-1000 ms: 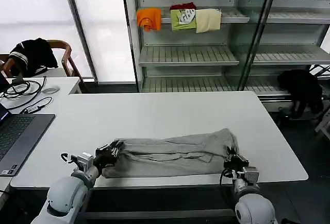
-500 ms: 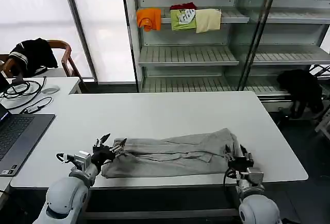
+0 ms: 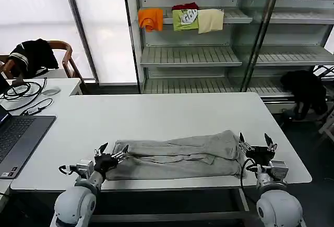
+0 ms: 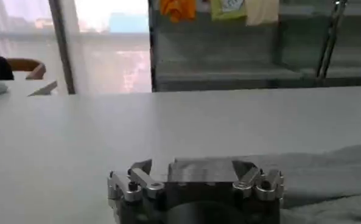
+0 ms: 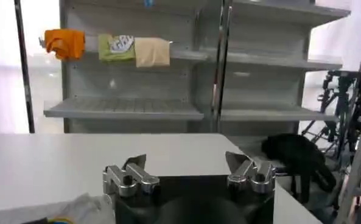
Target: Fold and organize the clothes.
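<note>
Head view, left gripper (image 3: 111, 152) spread wide, empty, grey shirt (image 3: 175, 155) folded on table (image 3: 156, 115) just right of it, right gripper (image 3: 257, 143) wide open, having released the shirt's other end and pulled clear.

White table (image 3: 172, 113) with folded grey shirt (image 3: 175, 155) near its front edge

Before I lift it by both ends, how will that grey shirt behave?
The grey shirt is probably floppy: it lies creased in a long folded strip on the table. Held only at the ends, its middle would likely sag. Both the left gripper and right gripper are open beside it.
</note>
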Robot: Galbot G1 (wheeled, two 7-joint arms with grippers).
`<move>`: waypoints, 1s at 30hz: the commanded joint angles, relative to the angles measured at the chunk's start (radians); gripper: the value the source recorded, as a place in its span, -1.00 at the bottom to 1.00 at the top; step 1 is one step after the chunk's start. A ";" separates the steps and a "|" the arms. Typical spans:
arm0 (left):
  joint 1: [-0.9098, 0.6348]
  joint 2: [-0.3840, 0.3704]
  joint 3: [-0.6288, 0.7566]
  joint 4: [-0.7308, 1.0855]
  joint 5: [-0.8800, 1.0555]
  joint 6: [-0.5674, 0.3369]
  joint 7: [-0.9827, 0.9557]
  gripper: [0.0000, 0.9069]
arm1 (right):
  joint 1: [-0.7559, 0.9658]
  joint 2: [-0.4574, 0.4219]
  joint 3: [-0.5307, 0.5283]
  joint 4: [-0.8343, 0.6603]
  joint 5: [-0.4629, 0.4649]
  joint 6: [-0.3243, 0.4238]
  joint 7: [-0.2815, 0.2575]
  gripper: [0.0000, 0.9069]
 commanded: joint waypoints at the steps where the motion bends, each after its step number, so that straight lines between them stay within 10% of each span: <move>1: 0.023 -0.064 -0.004 0.006 -0.008 0.010 -0.021 1.00 | 0.004 -0.007 0.010 0.022 0.014 0.002 0.004 1.00; 7: 0.032 -0.068 -0.005 0.014 -0.007 0.006 -0.018 1.00 | -0.004 -0.003 -0.008 0.020 0.004 0.010 0.003 1.00; 10: 0.037 -0.070 -0.004 0.017 -0.008 0.002 -0.015 -0.22 | -0.008 -0.003 -0.008 0.017 0.002 0.014 0.003 1.00; 11: 0.039 -0.070 -0.003 0.017 -0.008 0.002 -0.013 -0.22 | -0.009 -0.003 -0.007 0.016 0.003 0.014 0.003 1.00; 12: 0.040 -0.071 -0.002 0.018 -0.007 0.002 -0.010 -0.80 | -0.009 -0.003 -0.006 0.017 0.003 0.015 0.002 1.00; 30: 0.055 -0.080 -0.014 0.036 -0.015 -0.060 0.018 -0.98 | -0.002 -0.007 0.007 0.016 0.011 0.026 -0.002 1.00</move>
